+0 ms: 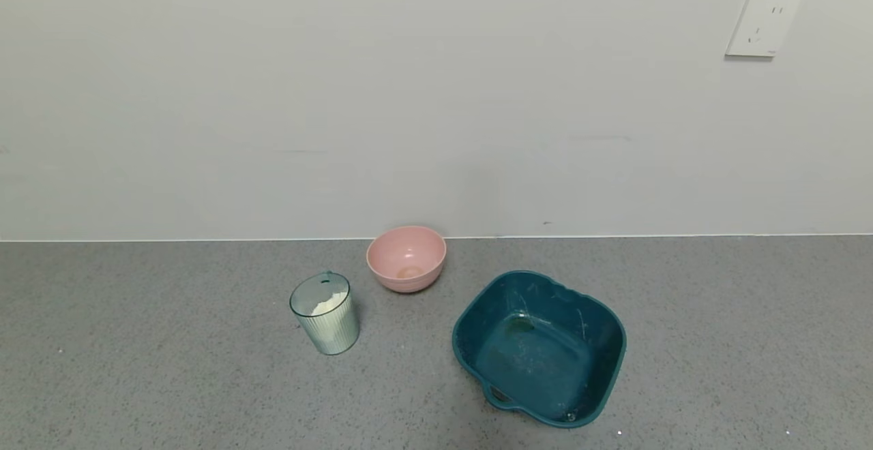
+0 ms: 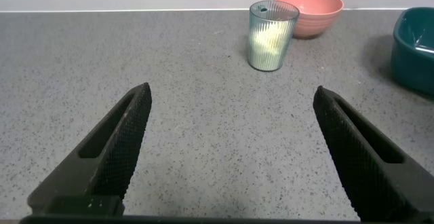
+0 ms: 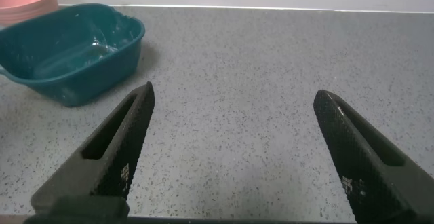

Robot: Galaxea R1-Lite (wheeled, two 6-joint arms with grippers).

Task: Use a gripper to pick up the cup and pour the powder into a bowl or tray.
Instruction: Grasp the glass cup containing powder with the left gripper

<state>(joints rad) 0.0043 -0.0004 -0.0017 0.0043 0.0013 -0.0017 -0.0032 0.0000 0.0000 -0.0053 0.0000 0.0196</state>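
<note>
The ribbed pale green cup (image 1: 326,313) stands upright on the grey counter, left of centre, with white powder (image 1: 329,303) inside. The dark teal basin (image 1: 539,346) sits to its right, with only powder traces inside. Neither gripper shows in the head view. In the left wrist view my left gripper (image 2: 232,96) is open and empty above bare counter, with the cup (image 2: 272,35) well ahead of it. In the right wrist view my right gripper (image 3: 233,95) is open and empty, and the basin (image 3: 74,51) lies ahead and to one side.
A round pink bowl (image 1: 406,258) stands by the wall behind the cup and basin; it also shows in the left wrist view (image 2: 310,10). A white wall socket (image 1: 762,25) is high at the right. The grey speckled counter (image 1: 136,368) runs to the wall.
</note>
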